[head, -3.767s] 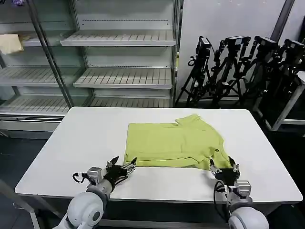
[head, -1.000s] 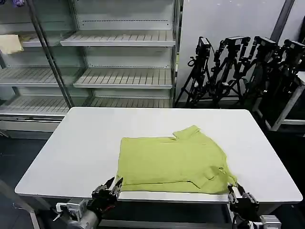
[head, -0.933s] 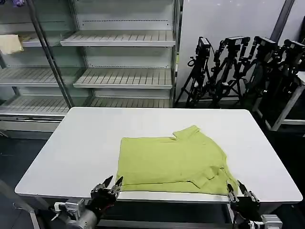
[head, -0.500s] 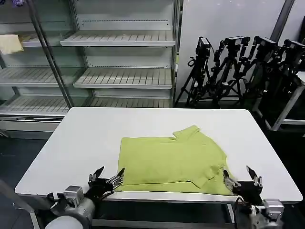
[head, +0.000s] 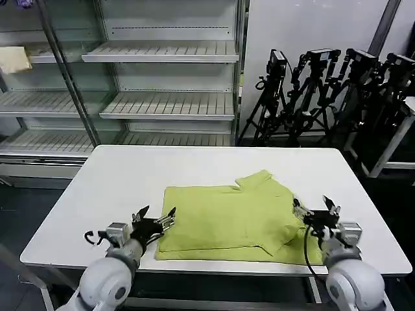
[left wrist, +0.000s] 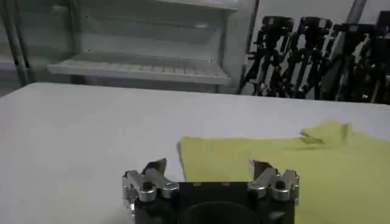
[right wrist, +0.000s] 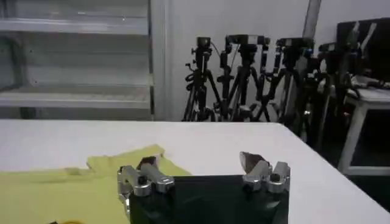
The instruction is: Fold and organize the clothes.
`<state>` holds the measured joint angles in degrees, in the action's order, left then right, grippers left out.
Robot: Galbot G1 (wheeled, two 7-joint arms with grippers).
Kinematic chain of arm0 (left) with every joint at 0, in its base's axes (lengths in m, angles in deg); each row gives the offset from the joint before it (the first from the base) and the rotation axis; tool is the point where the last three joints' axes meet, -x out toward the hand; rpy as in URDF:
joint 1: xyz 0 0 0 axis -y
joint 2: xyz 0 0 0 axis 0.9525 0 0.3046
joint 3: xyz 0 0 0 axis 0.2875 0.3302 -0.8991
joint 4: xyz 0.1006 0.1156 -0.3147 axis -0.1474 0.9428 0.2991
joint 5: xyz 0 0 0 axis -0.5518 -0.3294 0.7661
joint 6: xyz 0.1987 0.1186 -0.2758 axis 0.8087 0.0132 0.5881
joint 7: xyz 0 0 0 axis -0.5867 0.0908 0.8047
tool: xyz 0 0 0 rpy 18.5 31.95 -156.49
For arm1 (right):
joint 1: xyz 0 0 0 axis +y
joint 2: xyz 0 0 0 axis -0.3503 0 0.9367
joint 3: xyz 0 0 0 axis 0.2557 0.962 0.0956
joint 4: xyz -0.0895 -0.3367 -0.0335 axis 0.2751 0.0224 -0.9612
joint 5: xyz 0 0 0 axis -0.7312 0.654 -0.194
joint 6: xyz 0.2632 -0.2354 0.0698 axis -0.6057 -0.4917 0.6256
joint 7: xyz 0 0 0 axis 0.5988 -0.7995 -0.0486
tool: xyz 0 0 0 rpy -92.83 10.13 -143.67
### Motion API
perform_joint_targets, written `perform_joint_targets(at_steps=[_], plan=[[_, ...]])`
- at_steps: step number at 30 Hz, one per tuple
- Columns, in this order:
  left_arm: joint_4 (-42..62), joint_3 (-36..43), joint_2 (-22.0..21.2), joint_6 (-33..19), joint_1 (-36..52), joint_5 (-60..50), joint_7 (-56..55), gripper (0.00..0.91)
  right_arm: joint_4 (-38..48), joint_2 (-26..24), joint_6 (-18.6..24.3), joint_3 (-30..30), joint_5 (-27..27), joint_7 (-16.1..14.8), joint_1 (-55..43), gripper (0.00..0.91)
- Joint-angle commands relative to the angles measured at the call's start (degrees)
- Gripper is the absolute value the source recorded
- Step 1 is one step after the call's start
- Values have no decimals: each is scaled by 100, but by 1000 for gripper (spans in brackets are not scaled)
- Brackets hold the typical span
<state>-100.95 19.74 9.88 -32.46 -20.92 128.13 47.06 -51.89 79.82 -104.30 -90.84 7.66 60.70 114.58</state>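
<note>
The clothes (head: 230,217), a lime yellow-green collared shirt, lie folded flat near the front of the white table (head: 130,175), collar toward the back right. The shirt also shows in the left wrist view (left wrist: 292,170) and the right wrist view (right wrist: 55,192). My left gripper (head: 155,216) stands open at the shirt's front left corner, one fingertip over the fabric edge and one over bare table (left wrist: 208,165). My right gripper (head: 315,207) is open well above the shirt's right edge, holding nothing (right wrist: 201,161).
Empty metal shelving (head: 162,97) stands behind the table, with a pale cream cloth (head: 14,59) on an upper left shelf. Black tripods (head: 324,91) crowd the back right. Bare tabletop lies left and behind the shirt.
Both grippers have risen forward over the table. The shirt sits nearer the front edge than 3.8 s ago.
</note>
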Motion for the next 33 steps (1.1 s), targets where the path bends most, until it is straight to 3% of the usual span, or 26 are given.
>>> perform_joint_targets(at_steps=[1,15,33], plan=[[1362,779,-241,0,1643,81,-128,907,1466,65,-90,954,-355,259,-1797,907],[2608,1166,-669,9,2363,105,-378,907,3069,389,-103,1499,-856,382,-2689,907],[2861,1326,-810,6,2406,148,-354,907,4479,929,-99,1767,-866,122,-3556,907]])
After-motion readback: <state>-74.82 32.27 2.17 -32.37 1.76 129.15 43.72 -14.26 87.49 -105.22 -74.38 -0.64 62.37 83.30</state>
